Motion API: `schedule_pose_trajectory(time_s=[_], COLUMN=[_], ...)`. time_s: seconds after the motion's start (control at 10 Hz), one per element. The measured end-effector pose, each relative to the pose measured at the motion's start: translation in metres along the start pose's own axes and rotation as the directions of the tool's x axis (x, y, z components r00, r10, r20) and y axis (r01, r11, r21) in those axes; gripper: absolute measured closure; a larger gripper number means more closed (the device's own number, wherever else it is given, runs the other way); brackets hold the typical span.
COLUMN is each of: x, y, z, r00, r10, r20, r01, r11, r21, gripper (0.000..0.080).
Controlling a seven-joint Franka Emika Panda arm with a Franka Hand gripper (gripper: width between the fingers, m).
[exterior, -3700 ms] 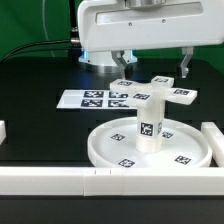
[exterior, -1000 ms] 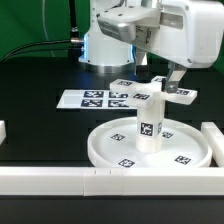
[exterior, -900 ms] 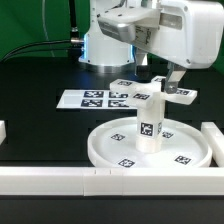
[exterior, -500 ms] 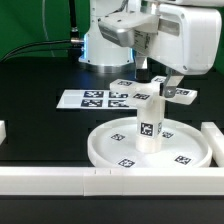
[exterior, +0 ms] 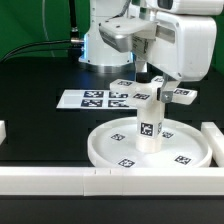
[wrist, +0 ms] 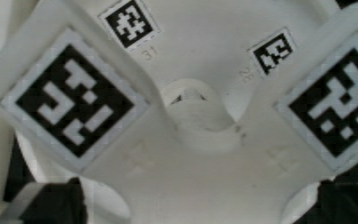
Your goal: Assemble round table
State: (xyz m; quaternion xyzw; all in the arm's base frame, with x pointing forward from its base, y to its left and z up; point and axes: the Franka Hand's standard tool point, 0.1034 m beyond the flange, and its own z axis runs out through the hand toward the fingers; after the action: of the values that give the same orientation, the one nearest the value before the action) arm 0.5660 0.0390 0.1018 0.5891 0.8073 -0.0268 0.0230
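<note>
The white disc [exterior: 150, 147] of the round table lies flat on the black tabletop [exterior: 40, 120], toward the exterior view's right and close to the near edge. A white post [exterior: 149, 121] stands upright on its centre, carrying a square tag on the side facing the camera. More small tags sit on the disc's floor around the post, inside the raised rim.

A straight white rail [exterior: 90, 179] runs along the near edge, just in front of the disc's rim. A second rail piece [exterior: 212, 137] stands just beside the disc on the exterior view's right, leaving little room there. On the exterior view's left the tabletop is bare black out to a small white block [exterior: 3, 130] at the frame's edge.

Behind the disc lies the marker board [exterior: 95, 99], flat, with a strip of bare tabletop between them. A white cross-shaped part [exterior: 165, 92] with tags sits on top of the post, toward the exterior view's right.

The gripper [exterior: 161, 86] hangs over that cross-shaped part. Its fingers [exterior: 160, 85] are apart and hold nothing. In the wrist view two tagged arms of the part spread out around a central hub [wrist: 197, 105], and dark fingers [wrist: 60, 200] show at the frame's corners, spread wide.
</note>
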Motion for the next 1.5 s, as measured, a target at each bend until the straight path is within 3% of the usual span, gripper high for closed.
schedule_pose_trajectory(time_s=[0.2, 0.7, 0.9, 1.1, 1.5], x=[0.0001, 0.0003, 0.0004, 0.0007, 0.0027], y=[-0.0005, -0.0005, -0.0009, -0.0015, -0.0024], z=[0.0003, 0.0003, 0.0004, 0.0002, 0.0000], r00=[1.000, 0.997, 0.966, 0.889, 0.553], r10=[0.004, 0.073, 0.257, 0.458, 0.833], r20=[0.000, -0.002, -0.002, -0.002, -0.003], r01=[-0.004, -0.073, -0.257, -0.458, -0.833], r11=[1.000, 0.997, 0.966, 0.889, 0.553], r21=[0.002, 0.002, 0.005, 0.010, 0.024], gripper=[0.0362, 0.0361, 0.0361, 0.0361, 0.0360])
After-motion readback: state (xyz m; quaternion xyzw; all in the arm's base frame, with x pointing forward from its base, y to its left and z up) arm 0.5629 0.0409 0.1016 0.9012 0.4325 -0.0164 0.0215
